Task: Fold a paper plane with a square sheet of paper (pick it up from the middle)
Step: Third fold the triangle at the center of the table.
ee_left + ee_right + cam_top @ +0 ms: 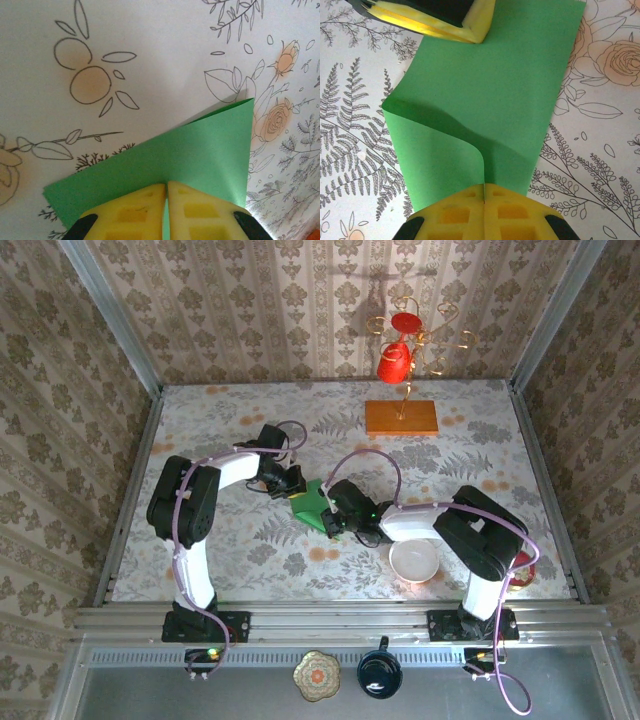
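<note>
The green sheet [308,508] lies mid-table between the two arms, partly folded, one layer curling up off the tablecloth [250,552]; the left gripper [166,186] has its yellow pads slightly apart at one edge; the right gripper [484,189] is clamped on the opposite end, apparently through the curled flap, though the seam hides how deep the bite goes; uneven pulling could tear the thin paper or crease it off-line; a shallow pinch could slip.

Yellow fingers [132,212] pinching green sheet of paper [200,155], floral table [150,50] beneath
</note>
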Robot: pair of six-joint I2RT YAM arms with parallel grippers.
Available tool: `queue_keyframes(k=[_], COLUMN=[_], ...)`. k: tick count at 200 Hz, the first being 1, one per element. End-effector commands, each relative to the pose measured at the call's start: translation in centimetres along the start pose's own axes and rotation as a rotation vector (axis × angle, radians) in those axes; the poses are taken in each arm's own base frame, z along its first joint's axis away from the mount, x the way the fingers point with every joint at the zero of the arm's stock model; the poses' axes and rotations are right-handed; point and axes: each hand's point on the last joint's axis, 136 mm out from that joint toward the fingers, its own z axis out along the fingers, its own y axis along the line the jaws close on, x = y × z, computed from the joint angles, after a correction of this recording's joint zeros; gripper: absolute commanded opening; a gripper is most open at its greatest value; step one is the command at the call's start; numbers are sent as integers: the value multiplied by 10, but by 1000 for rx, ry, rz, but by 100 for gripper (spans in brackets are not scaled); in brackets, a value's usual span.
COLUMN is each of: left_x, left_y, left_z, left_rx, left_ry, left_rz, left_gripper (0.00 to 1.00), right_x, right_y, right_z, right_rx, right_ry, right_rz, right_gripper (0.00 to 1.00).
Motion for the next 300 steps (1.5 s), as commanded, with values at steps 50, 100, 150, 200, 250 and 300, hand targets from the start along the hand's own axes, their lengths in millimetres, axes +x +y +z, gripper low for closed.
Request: queue_keyframes(k=[50,100,150,200,250,300], left_x=[22,23,23,23,22,3], left_y=[15,15,15,16,15,-4], left_z=[13,14,15,16,14,-27], left_rx=[-54,-53,-52,-53,-50,3], left_ry=[93,94,94,98,92,-45], left_rz=[-10,-11,-10,-14,-11,-26], left_gripper=[13,13,13,12,12,13], right_x=[1,3,4,5,9,19], right_y=[-1,-2,-6,-8,-10,-10], right_z=[5,6,5,3,7,8], right_rx=[-2,3,24,35,39,33], right_ry=[23,38,41,42,59,92], right_rz=[24,26,32,34,38,85], right_gripper=[0,0,0,0,0,0])
